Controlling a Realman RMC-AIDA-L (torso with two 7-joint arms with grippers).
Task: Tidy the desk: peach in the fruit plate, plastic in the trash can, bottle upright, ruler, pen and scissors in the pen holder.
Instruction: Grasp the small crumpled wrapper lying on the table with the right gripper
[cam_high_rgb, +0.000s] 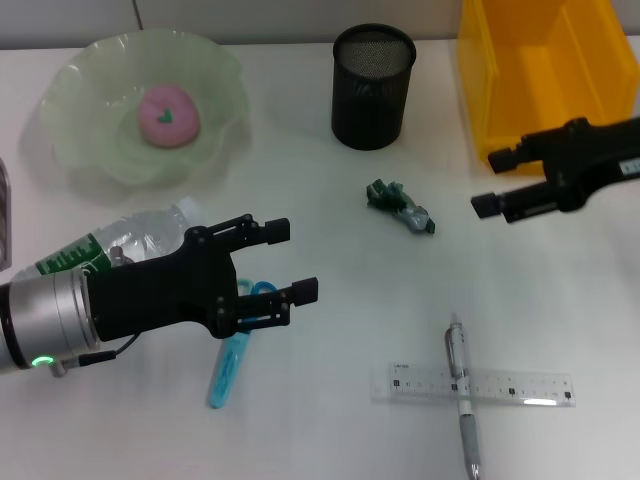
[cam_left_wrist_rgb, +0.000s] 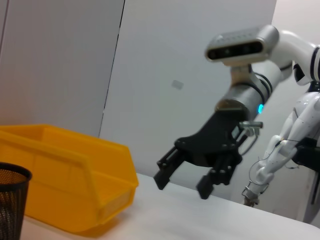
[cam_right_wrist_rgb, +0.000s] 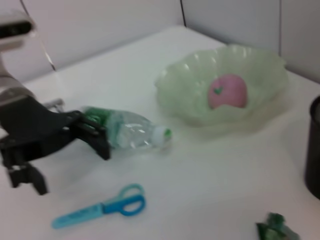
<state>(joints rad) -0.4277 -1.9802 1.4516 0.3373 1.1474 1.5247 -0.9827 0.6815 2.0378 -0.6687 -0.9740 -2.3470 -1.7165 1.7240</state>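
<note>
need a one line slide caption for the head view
Peach already plated; left gripper open above scissors and fallen bottle.

Head looks down; wrist cameras face each other.

- Peach (cam_high_rgb: 168, 115): pink, green mark on top.
- Plate (cam_high_rgb: 80, 140): pale translucent green.
- Holder (cam_high_rgb: 372, 87): black mesh.
- Bin (cam_high_rgb: 520, 90): yellow.
- Plastic (cam_high_rgb: 401, 207): dark green, crumpled.
- Scissors (cam_high_rgb: 232, 360): light blue.
- Bottle (cam_high_rgb: 110, 245): clear, green label, white cap.
- Ruler (cam_high_rgb: 500, 386): clear, black marks.
- Pen (cam_high_rgb: 462, 395): silver-grey.
- Bench (cam_high_rgb: 330, 300): white.
- Both end effectors, left (cam_high_rgb: 292, 261) and right (cam_high_rgb: 490, 180): black.
</note>
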